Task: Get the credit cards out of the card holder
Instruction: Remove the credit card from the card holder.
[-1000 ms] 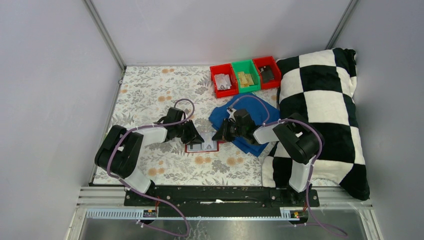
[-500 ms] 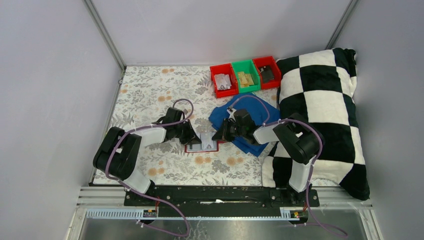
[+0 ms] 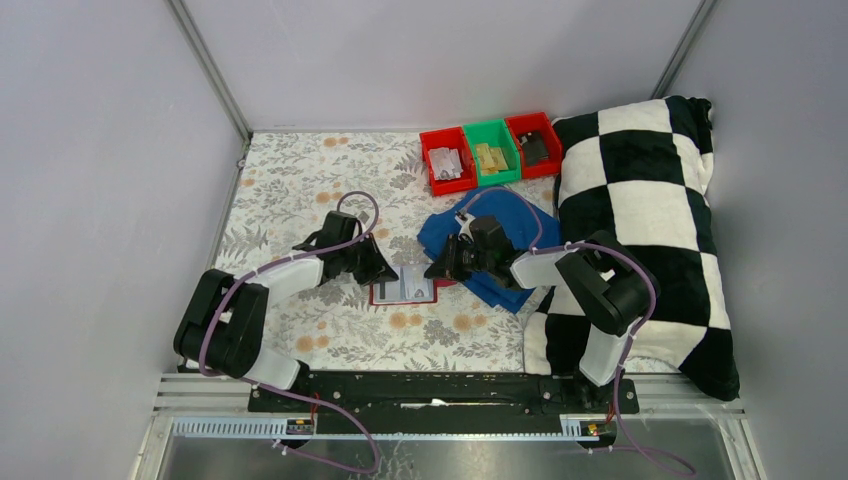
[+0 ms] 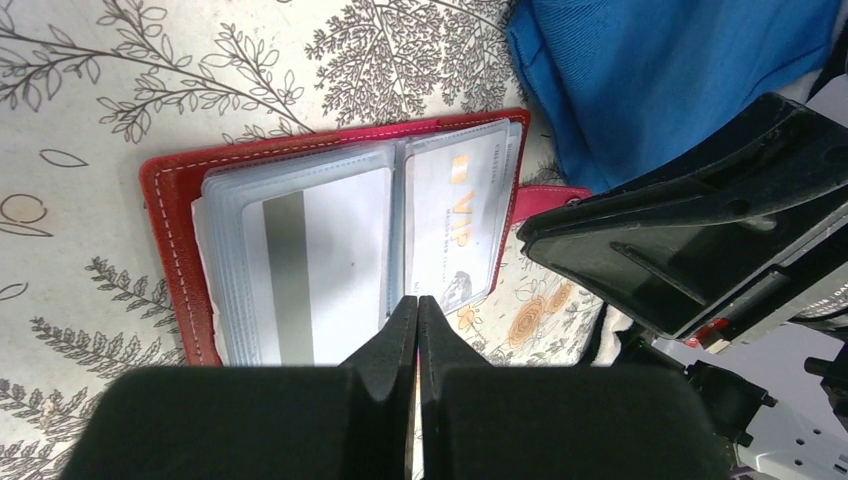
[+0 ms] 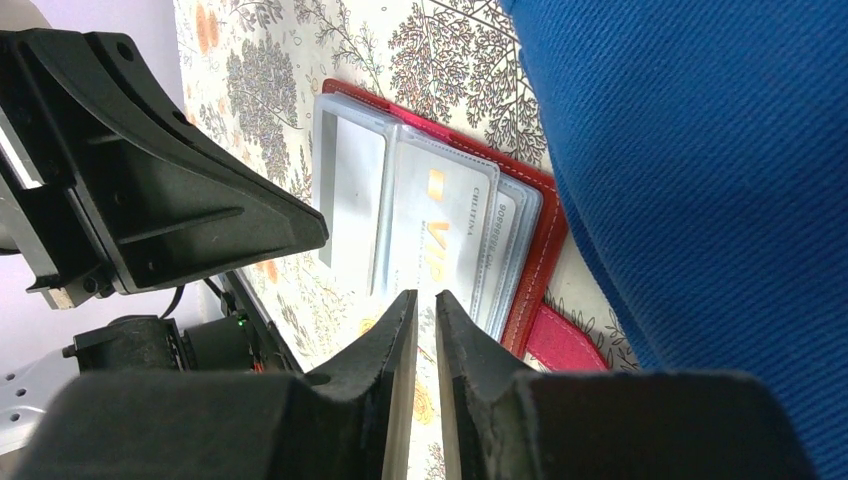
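Note:
The red card holder (image 3: 378, 296) lies open on the flowered cloth between both arms. In the left wrist view its clear sleeves show a white card with a grey stripe (image 4: 320, 260) and a pale VIP card (image 4: 460, 215); the strap tab (image 4: 550, 194) pokes out on the right. My left gripper (image 4: 417, 302) is shut, its tips over the holder's near edge at the fold between the two pages, with nothing visible between them. My right gripper (image 5: 425, 297) hovers just off the VIP card (image 5: 435, 235) with a narrow gap and nothing in it.
A blue cloth (image 3: 500, 245) lies under the right arm, touching the holder's right side. Two red bins (image 3: 446, 160) (image 3: 533, 143) and a green bin (image 3: 491, 152) stand at the back. A checkered pillow (image 3: 650, 220) fills the right side.
My left gripper has gone from slightly open to shut at the holder's left side, and the left arm's elbow has swung left. The right jaws have parted a little.

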Robot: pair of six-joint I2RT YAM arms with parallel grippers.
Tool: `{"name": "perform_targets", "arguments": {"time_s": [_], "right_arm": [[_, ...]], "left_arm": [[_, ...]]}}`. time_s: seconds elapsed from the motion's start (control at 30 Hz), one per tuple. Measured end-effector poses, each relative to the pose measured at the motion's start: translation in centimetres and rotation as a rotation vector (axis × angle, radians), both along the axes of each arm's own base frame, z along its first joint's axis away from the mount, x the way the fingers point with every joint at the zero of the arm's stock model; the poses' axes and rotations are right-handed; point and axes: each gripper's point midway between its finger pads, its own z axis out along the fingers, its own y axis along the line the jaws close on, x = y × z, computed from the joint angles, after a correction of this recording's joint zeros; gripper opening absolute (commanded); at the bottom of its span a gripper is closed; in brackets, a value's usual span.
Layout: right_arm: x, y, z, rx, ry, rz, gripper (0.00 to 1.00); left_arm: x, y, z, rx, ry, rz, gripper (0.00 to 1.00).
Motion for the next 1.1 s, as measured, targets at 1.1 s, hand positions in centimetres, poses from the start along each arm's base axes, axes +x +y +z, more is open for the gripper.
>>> {"name": "perform_targets", "arguments": {"time_s": [1.1], "right_arm": [[0.0,-0.2,-1.4,-0.023,0.006,-0.016,0.25]], "left_arm": [[-0.2,-0.3,-0.9,-0.022,0.021,0.003,0.3]]}}
